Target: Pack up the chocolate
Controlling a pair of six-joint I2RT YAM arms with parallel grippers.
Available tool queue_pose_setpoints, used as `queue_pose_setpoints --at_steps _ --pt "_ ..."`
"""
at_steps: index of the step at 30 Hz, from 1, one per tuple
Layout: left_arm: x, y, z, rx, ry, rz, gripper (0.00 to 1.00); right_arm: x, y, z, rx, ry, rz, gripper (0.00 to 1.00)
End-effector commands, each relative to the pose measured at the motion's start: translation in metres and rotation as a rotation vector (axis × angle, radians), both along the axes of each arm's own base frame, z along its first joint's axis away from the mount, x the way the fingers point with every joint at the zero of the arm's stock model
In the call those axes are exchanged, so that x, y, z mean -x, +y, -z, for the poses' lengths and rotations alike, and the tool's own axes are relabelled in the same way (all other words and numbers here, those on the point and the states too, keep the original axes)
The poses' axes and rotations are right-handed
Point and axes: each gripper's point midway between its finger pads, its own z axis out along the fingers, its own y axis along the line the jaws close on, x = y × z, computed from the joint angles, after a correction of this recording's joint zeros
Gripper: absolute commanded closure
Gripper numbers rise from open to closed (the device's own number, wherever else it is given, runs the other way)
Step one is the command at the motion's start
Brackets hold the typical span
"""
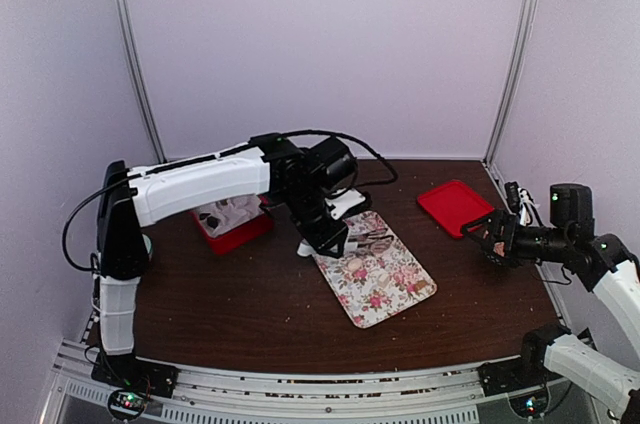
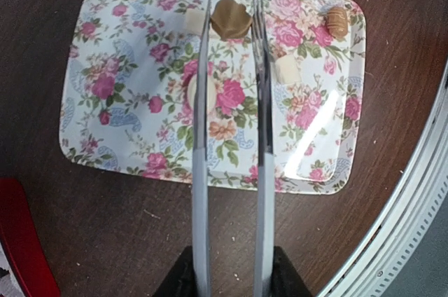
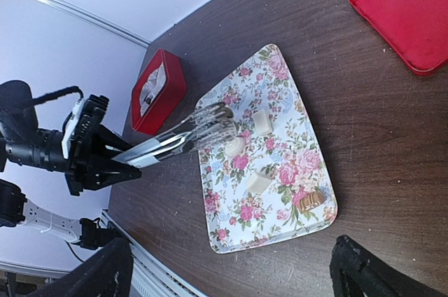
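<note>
The left hand [image 2: 231, 276] is clamped on a pair of metal tongs [image 2: 201, 192], and their two arms reach out over the floral tray [image 2: 119, 122] with a narrow gap between them. A tan chocolate [image 2: 231, 19] is held in that gap, between the tong tips and above the tray. A cream chocolate [image 2: 189, 92] sits mid-tray, half hidden under one tong arm. A second cream piece [image 2: 287, 69] lies just outside the other arm, and a third [image 2: 192, 20] shows just beside the tan one. A caramel-brown chocolate [image 2: 337, 22] sits in a far corner of the tray, apart from the tongs.

The tray lies flat on the dark wooden tabletop [image 2: 84, 241], with bare wood showing along every edge. A red box [image 1: 232, 224] holding white paper cups stands near the tray on the left arm's side. A red lid [image 1: 455, 206] lies well apart from the tray on the opposite side, near the right hand [image 1: 490, 236], which hangs with its fingers wide apart and holds nothing.

The tan piece is domed with a scalloped outline, the caramel-brown one is ribbed, and the cream ones are small, two blocky and the mid-tray one round
</note>
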Motion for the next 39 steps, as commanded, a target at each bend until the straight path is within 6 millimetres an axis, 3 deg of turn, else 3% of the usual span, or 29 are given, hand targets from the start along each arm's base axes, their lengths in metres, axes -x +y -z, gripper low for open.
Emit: queue_pose_setpoints --at_steps 1,7,15,20,26,39 --pt "-0.016 0.019 -0.040 0.138 -0.022 -0.076 0.77 -0.005 0.000 -0.002 -0.007 -0.020 0.006 0.00" --pt "-0.034 0.100 -0.052 0.168 -0.025 -0.243 0.77 -0.008 0.001 0.000 -0.013 -0.016 0.001 0.00" --pt "-0.059 0.222 -0.045 0.157 -0.029 -0.520 0.77 -0.014 0.004 0.002 -0.017 -0.009 -0.007 0.00" --pt "-0.069 0.273 -0.033 0.145 -0.002 -0.649 0.77 -0.018 0.005 0.001 -0.020 -0.007 -0.012 0.00" --pt "-0.077 0.296 -0.007 0.124 0.051 -0.709 0.77 -0.022 0.006 0.001 -0.020 0.001 -0.014 0.00" --pt "-0.103 0.302 0.014 0.074 0.056 -0.722 0.75 -0.025 0.005 0.001 -0.019 0.011 0.002 0.00"
